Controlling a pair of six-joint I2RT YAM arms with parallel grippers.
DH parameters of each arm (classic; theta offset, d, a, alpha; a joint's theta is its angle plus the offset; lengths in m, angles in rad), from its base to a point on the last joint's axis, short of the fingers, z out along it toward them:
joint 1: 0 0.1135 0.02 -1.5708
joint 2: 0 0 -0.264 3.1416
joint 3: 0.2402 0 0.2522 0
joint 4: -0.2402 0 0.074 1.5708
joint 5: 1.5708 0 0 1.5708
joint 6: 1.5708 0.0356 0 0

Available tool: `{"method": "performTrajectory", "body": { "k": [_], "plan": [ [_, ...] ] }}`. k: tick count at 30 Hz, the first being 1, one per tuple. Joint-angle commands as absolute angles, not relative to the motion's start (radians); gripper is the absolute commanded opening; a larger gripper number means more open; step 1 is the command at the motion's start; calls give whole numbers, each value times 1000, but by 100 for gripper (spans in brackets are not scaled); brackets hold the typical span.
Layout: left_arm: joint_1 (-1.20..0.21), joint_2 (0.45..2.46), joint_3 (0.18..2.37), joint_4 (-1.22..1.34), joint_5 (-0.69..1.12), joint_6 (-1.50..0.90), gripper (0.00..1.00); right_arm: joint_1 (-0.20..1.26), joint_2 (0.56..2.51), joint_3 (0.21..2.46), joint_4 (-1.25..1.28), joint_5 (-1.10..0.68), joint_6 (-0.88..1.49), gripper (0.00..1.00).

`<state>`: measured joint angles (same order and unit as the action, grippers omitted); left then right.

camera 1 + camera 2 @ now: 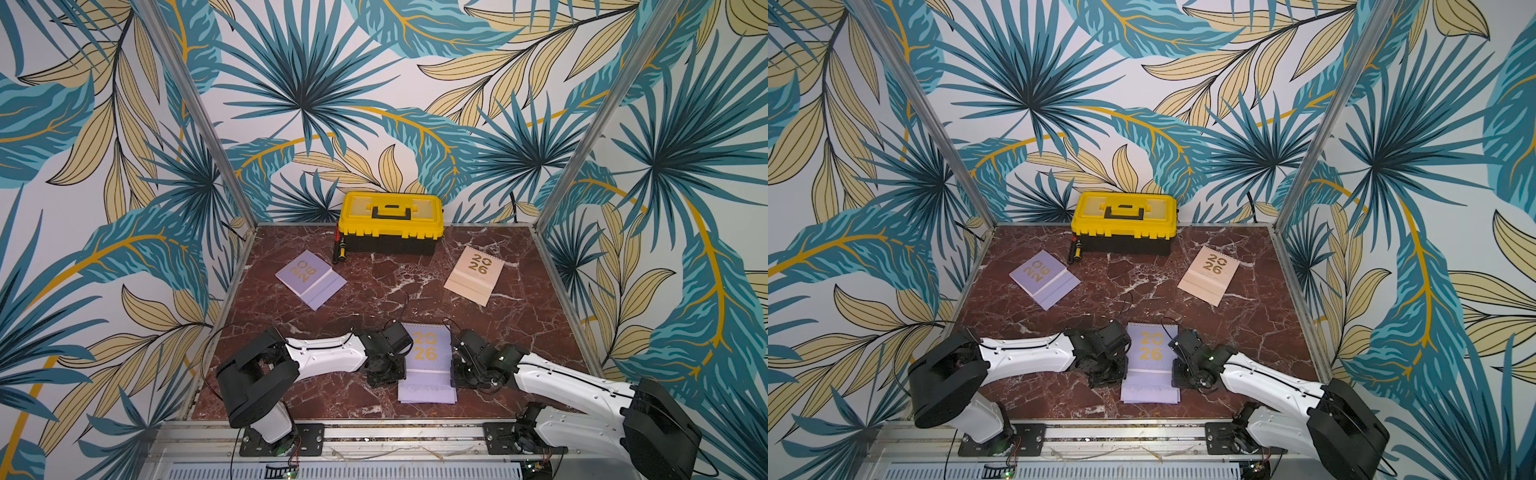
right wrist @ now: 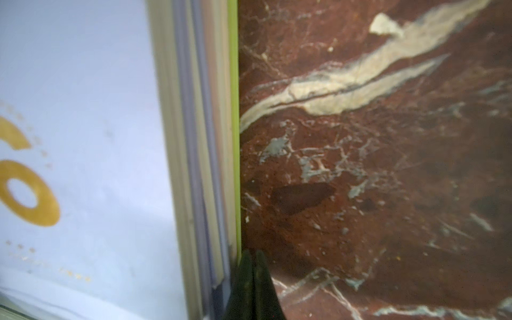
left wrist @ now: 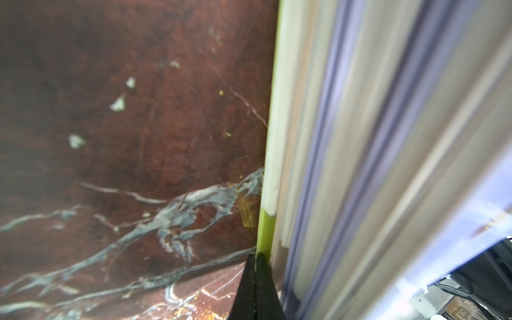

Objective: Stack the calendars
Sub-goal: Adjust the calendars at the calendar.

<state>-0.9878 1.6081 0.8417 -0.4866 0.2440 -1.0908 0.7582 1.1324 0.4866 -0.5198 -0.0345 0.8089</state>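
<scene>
Both top views are bright, even and sharp, bending at the edges; in the wrist views the near calendars [image 3: 360, 138] are blurred and the table [image 3: 110, 138] dim.

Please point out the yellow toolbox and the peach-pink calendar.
Yellow-and-black plastic toolbox [image 1: 390, 224]: a top view, yellow lid below handle.
Flat peach-pink spiral-bound calendar [image 1: 471, 282]: a top view, cover below numerals.

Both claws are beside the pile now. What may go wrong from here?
1. The shut left claw and right claw sit at the lowest, lime edge of the pile; an uneven push may skew the layers.
2. The loose lilac calendar lies near the toolbox; reaching for it may bump that.
</scene>
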Motion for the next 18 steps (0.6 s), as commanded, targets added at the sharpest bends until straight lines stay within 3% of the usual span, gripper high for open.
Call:
{"method": "performTrajectory", "body": {
  "k": [1, 18],
  "plan": [
    [-996, 1612, 835, -460, 256, -1096, 0, 764, 1135, 467, -494, -46, 823, 1],
    [-1015, 1670, 889, -460, 273, -1080, 0, 764, 1149, 467, -469, -61, 821, 0]
  ]
}}
